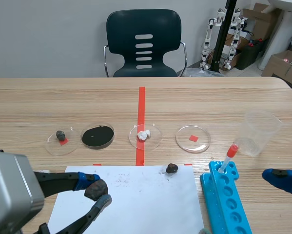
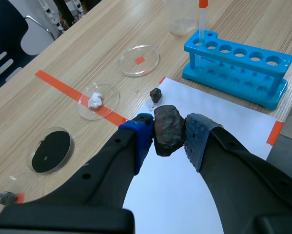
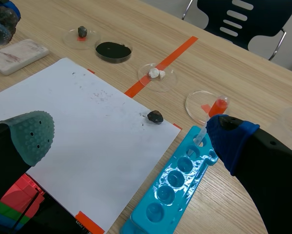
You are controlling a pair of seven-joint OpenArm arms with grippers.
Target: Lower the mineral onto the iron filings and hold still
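currently left gripper [image 2: 167,139] clamping mineral [image 2: 168,127] over white paper [image 2: 223,112], right gripper [image 3: 131,141] spread

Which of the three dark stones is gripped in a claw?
The biggest stone, pinched in the left claw over the paper. The other two lie free: a small stone at the paper's far edge, a pebble in the leftmost dish.

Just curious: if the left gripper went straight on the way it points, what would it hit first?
Probably the small dark stone at the edge of the white paper, though the left gripper and its mineral may pass above it.
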